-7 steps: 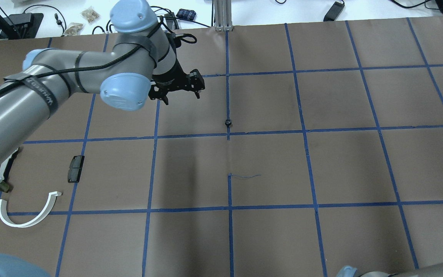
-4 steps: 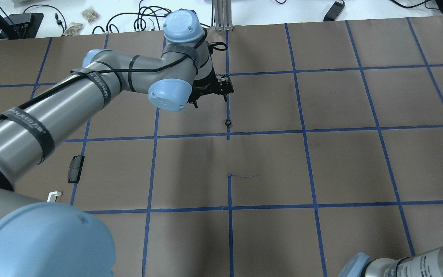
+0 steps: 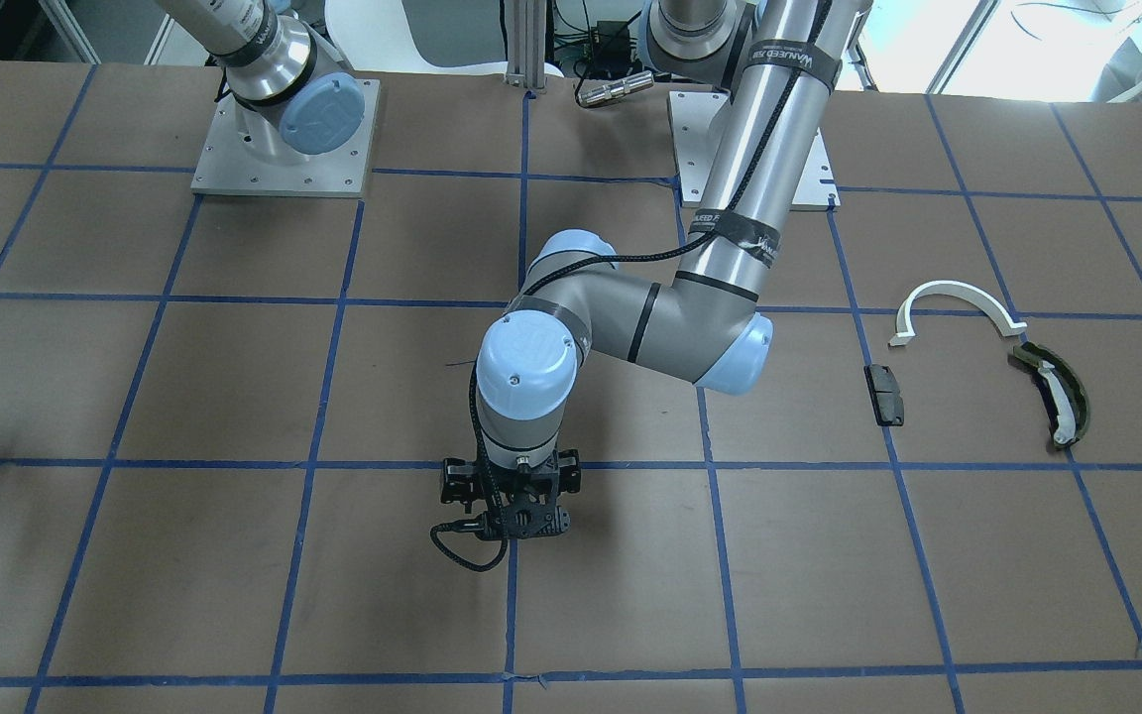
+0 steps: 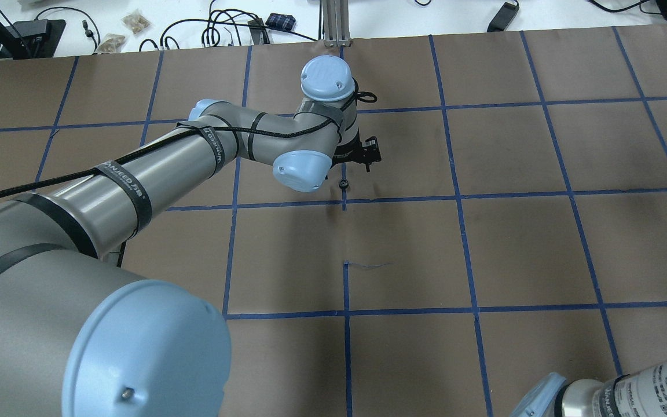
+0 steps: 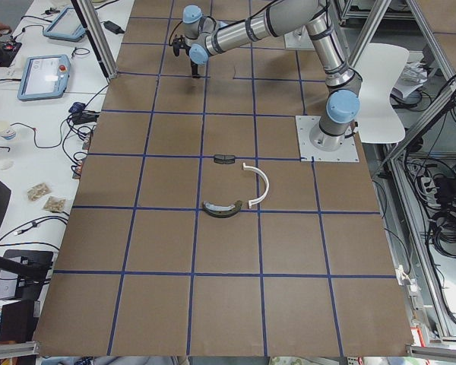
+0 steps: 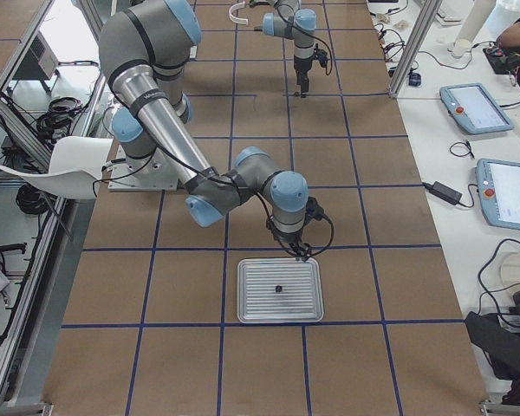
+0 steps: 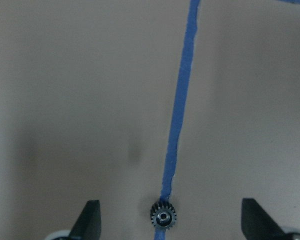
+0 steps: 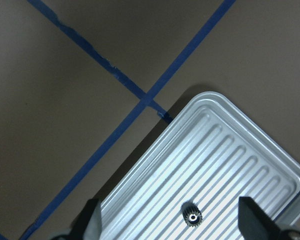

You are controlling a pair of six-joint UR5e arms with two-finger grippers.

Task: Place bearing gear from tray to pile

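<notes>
Lettering on the black strap (image 3: 791, 61) around the left arm (image 3: 670, 332) reads "WANJEED". The characters after it are too small to make out.

Your one container is the ribbed metal tray (image 8: 230, 150). It lies flat on the brown paper (image 8: 65, 165) beside a crossing of blue tape. It holds a single small toothed gear (image 8: 192, 217), resting near the tray's middle.

The right gripper (image 8: 168, 200) hovers over that gear with its fingers spread wide, gripping nothing.

The left gripper (image 7: 170, 202) is also spread wide and empty. It hangs above a second gear (image 7: 163, 217), which sits on a blue tape line (image 7: 180, 100) well apart from the tray.

You'll see the pile (image 5: 222, 207) off toward the left arm's side:
- **White half-ring arc** (image 3: 958, 293), with one end just beside the olive-green piece.
- **Dark flat block** (image 3: 884, 394).
- **Olive-green curved piece** (image 3: 1062, 392), which carries a white strip.

Neither gear is near the pile.
</notes>
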